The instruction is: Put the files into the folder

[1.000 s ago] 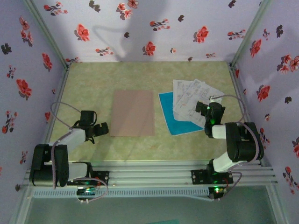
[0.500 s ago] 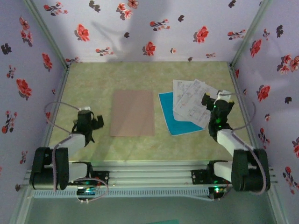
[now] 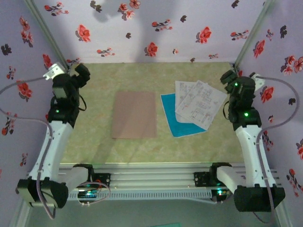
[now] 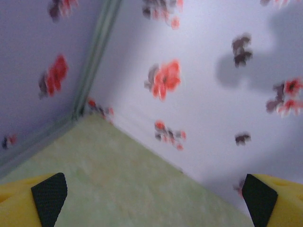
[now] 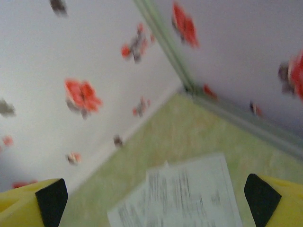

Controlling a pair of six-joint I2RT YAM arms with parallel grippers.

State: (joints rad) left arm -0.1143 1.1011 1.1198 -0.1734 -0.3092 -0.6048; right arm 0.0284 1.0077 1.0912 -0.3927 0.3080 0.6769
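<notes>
The tan folder (image 3: 135, 114) lies flat and closed in the middle of the green table. To its right lie the files: white printed sheets (image 3: 199, 103) fanned over a cyan-blue sheet (image 3: 177, 124). My left gripper (image 3: 81, 71) is raised near the far-left corner, well away from the folder. Its black-padded yellow fingers (image 4: 49, 197) stand wide apart and open in the left wrist view, with nothing between them. My right gripper (image 3: 231, 77) is raised by the right wall, beside the white sheets (image 5: 183, 198). It is open and empty (image 5: 156, 203).
Floral-patterned walls (image 3: 142, 33) close in the table on three sides, with metal corner posts (image 3: 248, 35) at the back. The table's far strip (image 3: 142, 75) is bare green surface. The arm bases sit on a rail (image 3: 151, 182) at the near edge.
Both arms have lifted and swung outward. The left gripper went from the near left of the table to the far-left corner. The right rose from the files toward the right wall.
</notes>
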